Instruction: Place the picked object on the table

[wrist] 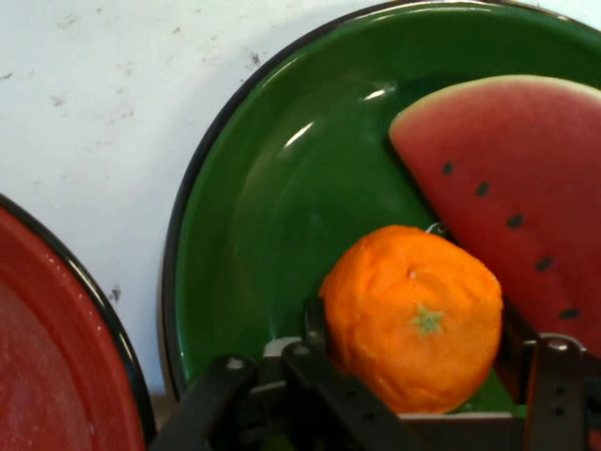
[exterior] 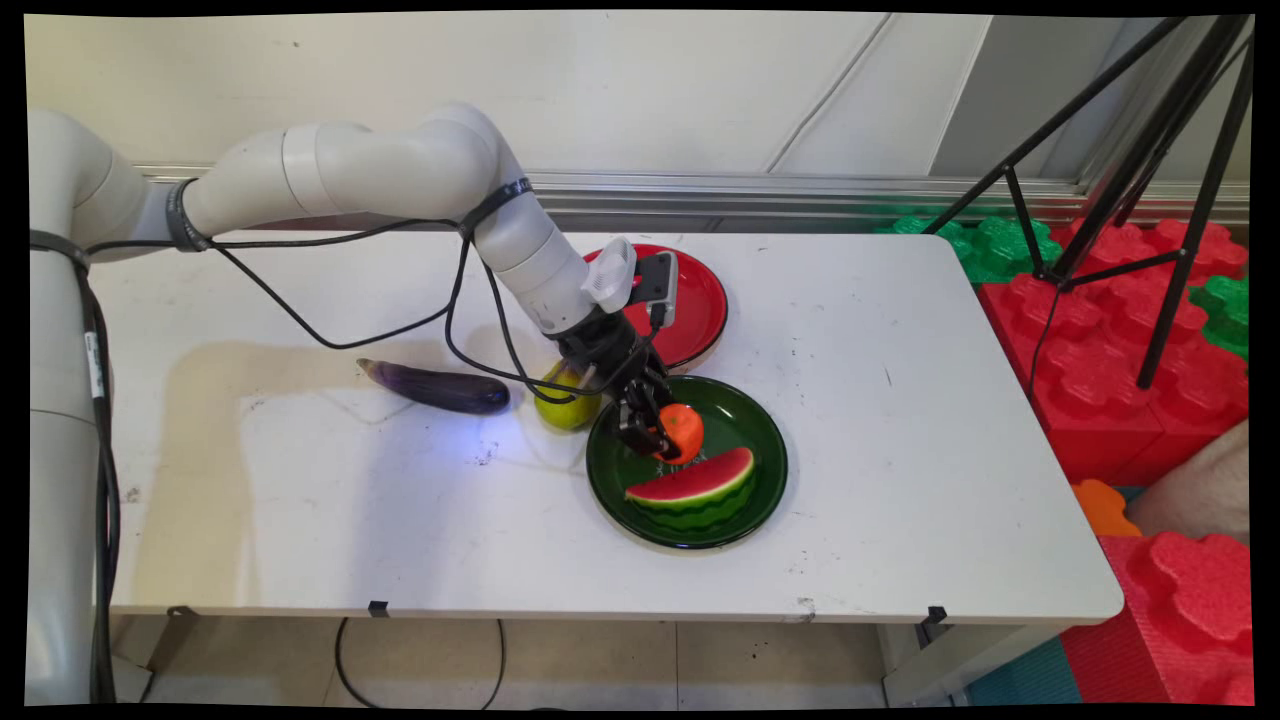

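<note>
No readable writing; gripper clamped on one orange over the green plate holding one watermelon slice; one red plate, eggplant, pear nearby.

watermelon slice crowds the green plate's near half; far half open.

– Between the fingers?
– An orange, gripped on both sides, over a green plate.
– Beside it?
– Just right, a watermelon slice. Far left, a red plate.
</note>
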`<state>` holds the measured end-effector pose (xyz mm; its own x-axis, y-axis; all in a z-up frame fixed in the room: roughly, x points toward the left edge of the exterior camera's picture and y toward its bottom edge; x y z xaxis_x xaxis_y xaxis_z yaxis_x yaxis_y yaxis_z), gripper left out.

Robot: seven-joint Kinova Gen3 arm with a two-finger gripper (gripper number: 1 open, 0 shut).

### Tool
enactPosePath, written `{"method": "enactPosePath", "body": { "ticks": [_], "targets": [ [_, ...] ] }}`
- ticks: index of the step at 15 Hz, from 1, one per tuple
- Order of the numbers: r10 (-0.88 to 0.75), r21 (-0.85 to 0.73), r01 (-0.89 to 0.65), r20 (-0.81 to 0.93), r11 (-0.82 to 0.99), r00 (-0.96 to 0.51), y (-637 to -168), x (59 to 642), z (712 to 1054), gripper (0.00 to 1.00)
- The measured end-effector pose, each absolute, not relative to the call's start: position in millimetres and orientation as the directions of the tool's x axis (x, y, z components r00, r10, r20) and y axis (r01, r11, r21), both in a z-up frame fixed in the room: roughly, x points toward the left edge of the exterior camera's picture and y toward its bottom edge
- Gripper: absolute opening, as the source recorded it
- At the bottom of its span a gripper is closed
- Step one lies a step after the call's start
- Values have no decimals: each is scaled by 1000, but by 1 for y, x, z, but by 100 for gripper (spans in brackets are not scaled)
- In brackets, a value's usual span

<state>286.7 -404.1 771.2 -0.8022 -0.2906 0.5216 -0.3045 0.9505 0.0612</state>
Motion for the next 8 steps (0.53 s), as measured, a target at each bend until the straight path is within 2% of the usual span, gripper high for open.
{"method": "enactPosePath", "body": {
  "ticks": [8],
  "targets": [
    [-307, 61, -326, 532, 943, -789, -401, 291, 777, 0]
  ]
}}
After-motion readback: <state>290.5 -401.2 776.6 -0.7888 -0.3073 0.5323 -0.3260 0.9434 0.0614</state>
